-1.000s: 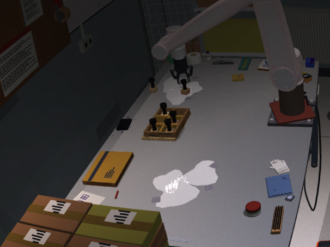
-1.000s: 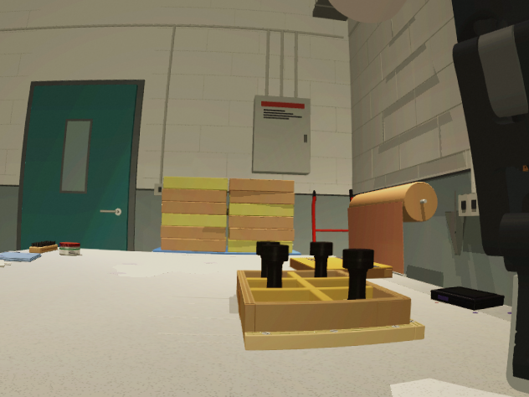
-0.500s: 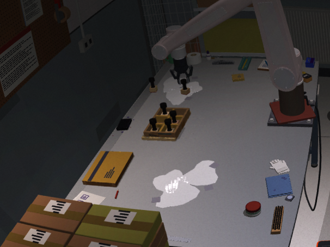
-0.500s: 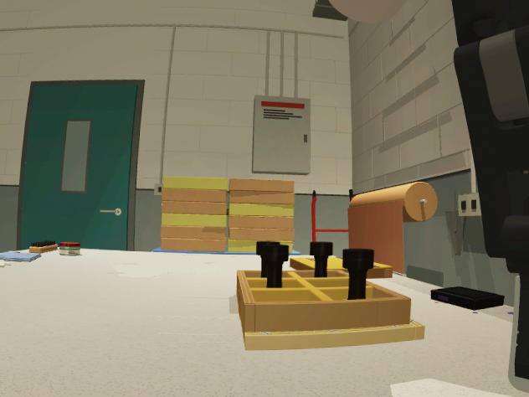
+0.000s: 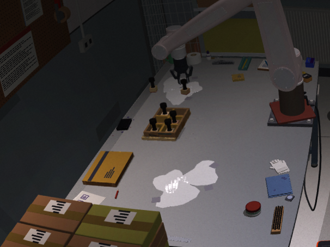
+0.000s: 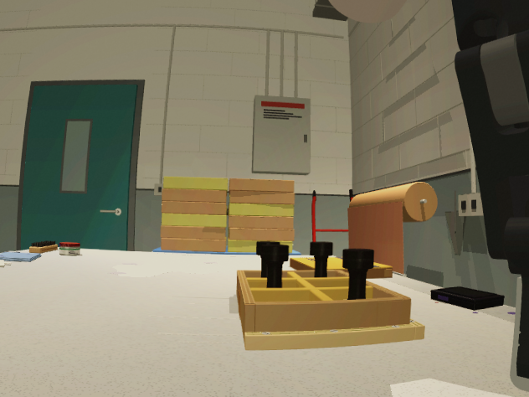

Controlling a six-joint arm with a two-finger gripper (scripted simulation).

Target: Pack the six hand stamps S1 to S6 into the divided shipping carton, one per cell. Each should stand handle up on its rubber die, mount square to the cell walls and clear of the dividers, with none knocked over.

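Observation:
A hand stamp (image 5: 185,87) with a black handle and wooden mount stands upright on a white sheet at the far end of the table. Another stamp (image 5: 152,84) stands to its left near the table edge. The divided carton (image 5: 166,123) (image 6: 320,301) sits nearer on a flat cardboard base. Several stamps stand handle up in its cells, one per cell. The far right and middle left cells are empty. My gripper (image 5: 183,79) is over the stamp on the white sheet, around its handle top. The fingers are open and closing, holding nothing.
A flat yellow box (image 5: 108,168) lies near the left table edge. A black case (image 5: 124,124) (image 6: 466,297) lies left of the carton. Stacked cartons (image 5: 81,223) fill the near corner. A second white sheet (image 5: 185,182), a red button (image 5: 253,208) and a brush (image 5: 277,219) lie nearer. The arm base (image 5: 292,108) stands right.

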